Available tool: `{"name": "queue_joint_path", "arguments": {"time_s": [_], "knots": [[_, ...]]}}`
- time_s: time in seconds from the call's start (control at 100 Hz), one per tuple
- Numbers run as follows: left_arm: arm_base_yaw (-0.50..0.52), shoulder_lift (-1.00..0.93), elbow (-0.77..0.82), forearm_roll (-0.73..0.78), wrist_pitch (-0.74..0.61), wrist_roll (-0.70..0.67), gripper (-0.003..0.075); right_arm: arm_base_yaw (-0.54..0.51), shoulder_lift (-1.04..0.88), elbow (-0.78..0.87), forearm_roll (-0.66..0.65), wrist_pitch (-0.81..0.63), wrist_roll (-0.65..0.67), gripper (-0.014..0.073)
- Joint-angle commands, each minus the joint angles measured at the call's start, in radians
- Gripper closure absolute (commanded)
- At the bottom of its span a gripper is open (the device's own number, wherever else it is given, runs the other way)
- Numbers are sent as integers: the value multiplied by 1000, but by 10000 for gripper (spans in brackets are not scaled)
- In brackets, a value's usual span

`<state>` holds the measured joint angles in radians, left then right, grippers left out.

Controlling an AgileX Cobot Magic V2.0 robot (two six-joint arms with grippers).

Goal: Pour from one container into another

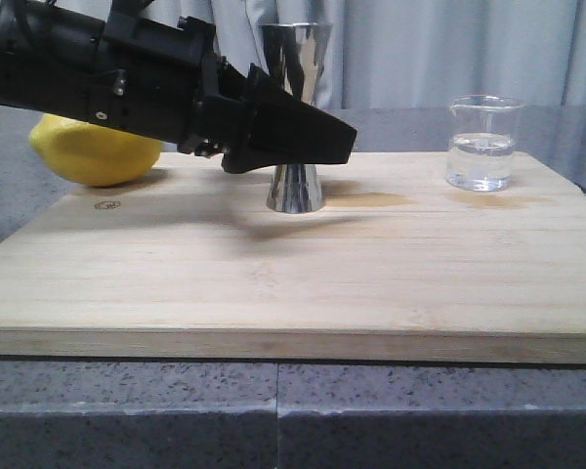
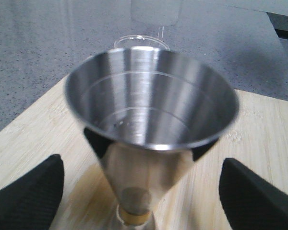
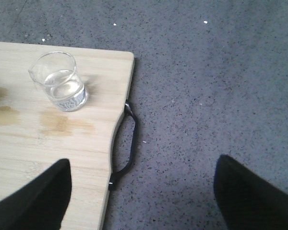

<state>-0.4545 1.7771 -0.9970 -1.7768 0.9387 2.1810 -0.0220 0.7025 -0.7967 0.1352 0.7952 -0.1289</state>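
Observation:
The small clear glass beaker (image 1: 483, 147) stands upright on the right rear of the wooden board, about half full of clear liquid. It shows too in the right wrist view (image 3: 60, 81), and its rim peeks out behind the steel cup in the left wrist view (image 2: 139, 40). The shiny steel hourglass cup (image 1: 295, 117) stands at the board's rear middle. My left gripper (image 1: 313, 137) is open, its fingers (image 2: 31, 196) on either side of the cup (image 2: 149, 105) without touching it. My right gripper (image 3: 144, 191) is open and holds nothing, over the counter by the board's right edge, away from the beaker.
A yellow lemon (image 1: 93, 151) lies at the board's left rear, behind my left arm. The bamboo board (image 1: 273, 283) has wet stains (image 1: 371, 198) near the cup and a black handle (image 3: 127, 143) on its right edge. Grey speckled counter surrounds it; curtains hang behind.

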Motion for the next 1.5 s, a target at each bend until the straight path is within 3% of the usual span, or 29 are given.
{"name": "queue_joint_path", "arguments": {"time_s": [0.0,0.12,0.38,0.66,0.92,1.24,1.49], "knots": [[-10,-38,-28,-75,50,-6,113,2,6,-34,2,-68,-9,41],[-10,-38,-28,-75,50,-6,143,2,6,-34,2,-68,-9,41],[-10,-38,-28,-75,52,-6,373,2,6,-34,2,-68,-9,41],[-10,-38,-28,-75,53,-6,524,2,6,-34,2,-68,-9,41],[-10,-38,-28,-75,53,-6,598,2,6,-34,2,-68,-9,41],[-10,-38,-28,-75,95,-6,629,2,6,-34,4,-78,-18,41],[-10,-38,-34,-75,140,-4,661,2,6,-34,175,-132,-184,41]]}}
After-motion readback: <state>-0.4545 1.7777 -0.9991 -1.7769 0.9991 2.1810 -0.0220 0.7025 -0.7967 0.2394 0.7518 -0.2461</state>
